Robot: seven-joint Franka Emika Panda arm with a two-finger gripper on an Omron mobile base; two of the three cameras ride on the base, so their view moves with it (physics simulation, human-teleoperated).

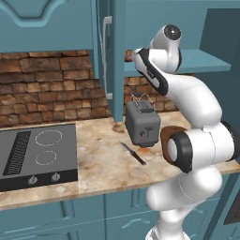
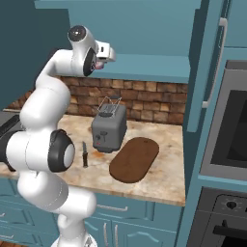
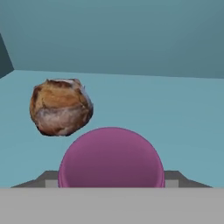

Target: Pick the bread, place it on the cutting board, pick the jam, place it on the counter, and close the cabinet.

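In the hand view the bread (image 3: 61,107), a round brown bun, lies on the teal shelf of the cabinet (image 2: 144,67), up and to the left. The jam (image 3: 111,157) sits very close, its pink-purple lid low in the middle. My gripper (image 3: 111,180) is closed on the jam, with a grey tip showing on either side of it. From the right base view the gripper (image 2: 107,54) reaches onto the shelf, with the jam (image 2: 100,64) pink just beneath it. The dark oval cutting board (image 2: 135,159) lies bare on the counter (image 2: 164,178).
The cabinet doors hang open (image 1: 115,56) (image 2: 207,62). A grey toaster (image 2: 110,128) stands left of the board, with a knife (image 2: 84,154) beside it. A black stovetop (image 1: 37,152) is at the far left and an oven stack (image 2: 231,130) at the right.
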